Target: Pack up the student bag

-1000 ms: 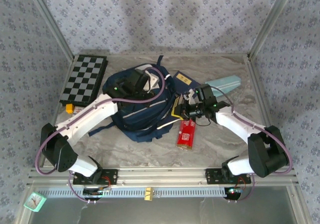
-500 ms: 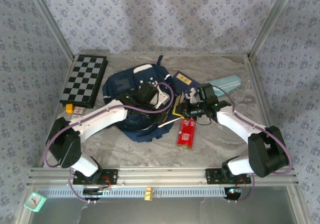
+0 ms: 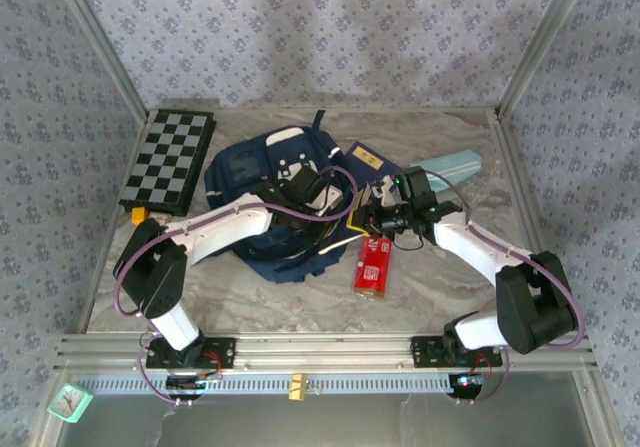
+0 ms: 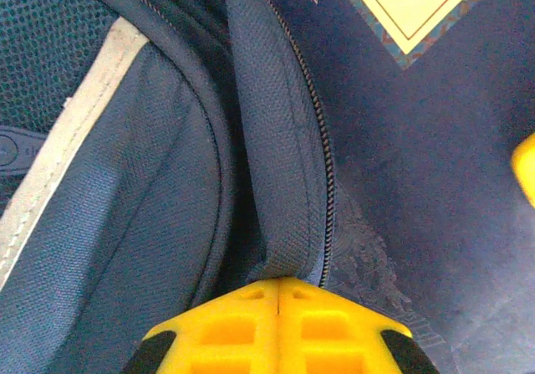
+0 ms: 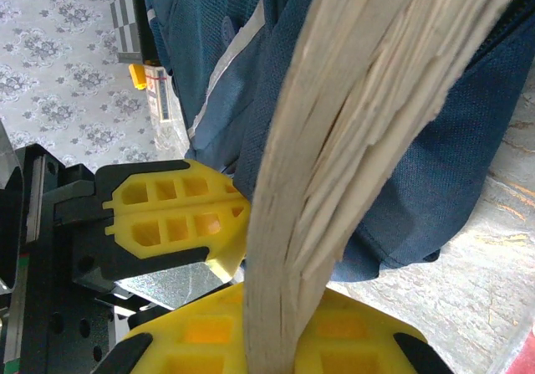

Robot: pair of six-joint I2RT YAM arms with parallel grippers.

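Marbled tabletop (image 3: 440, 287) within patterned walls. Student bag (image 3: 250, 172) lying left of centre. Left gripper (image 4: 280, 284) pressed together, tips against bag's zipper flap. Right gripper (image 3: 378, 217) pinching page edges of book (image 5: 351, 140), just beside bag.

The left arm (image 3: 215, 229) stretches low across the bag (image 3: 240, 172), with its wrist tipped down at the bag's right edge. The left gripper (image 4: 278, 284) is clamped tight, yellow fingers flush together and tips against the bag's zip edge. The right arm (image 3: 470, 247) bends in from the bag's right side, and the right gripper (image 5: 244, 267) pinches a book (image 5: 351, 115) by its page edge.
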